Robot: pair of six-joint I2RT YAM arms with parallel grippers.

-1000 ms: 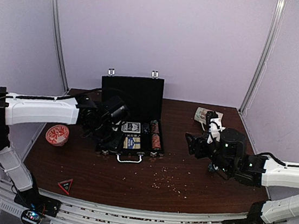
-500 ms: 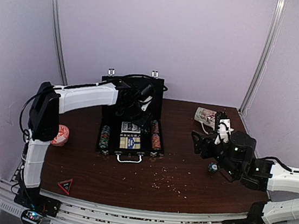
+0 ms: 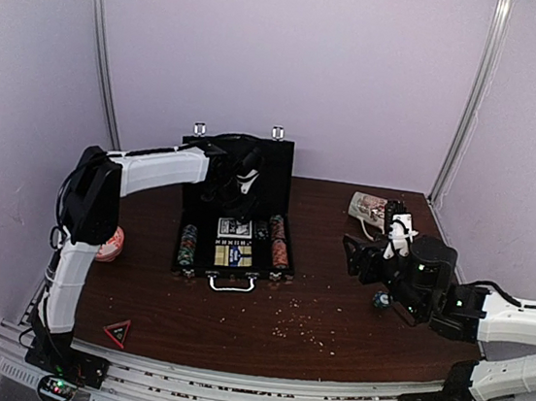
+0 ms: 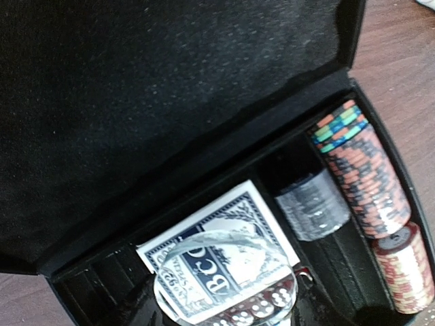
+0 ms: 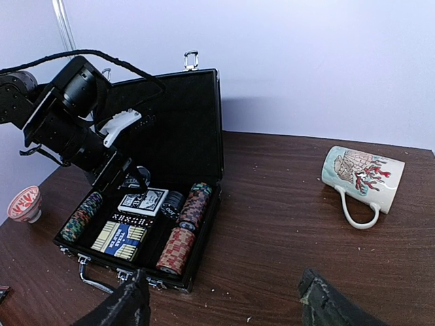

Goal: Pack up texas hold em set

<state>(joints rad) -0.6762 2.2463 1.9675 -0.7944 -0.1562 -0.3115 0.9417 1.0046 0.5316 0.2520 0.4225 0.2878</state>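
Right gripper (image 5: 223,293): mine, released, empty, above the table (image 5: 272,224).
Left gripper (image 5: 132,178): mine, clenched on clear round button (image 4: 224,282), over card deck (image 4: 204,234).
Black briefcase (image 3: 276,172): open, mid-table, chip stacks (image 4: 357,163) slotted inside.

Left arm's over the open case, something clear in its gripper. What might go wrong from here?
1. The left gripper holds a clear round piece close to the upright lid; a bump may swing it shut.
2. The piece hangs over the card deck; dropped there, it may block closing.
3. A small dark piece lies by the arm of the open right gripper; it might get swept off.
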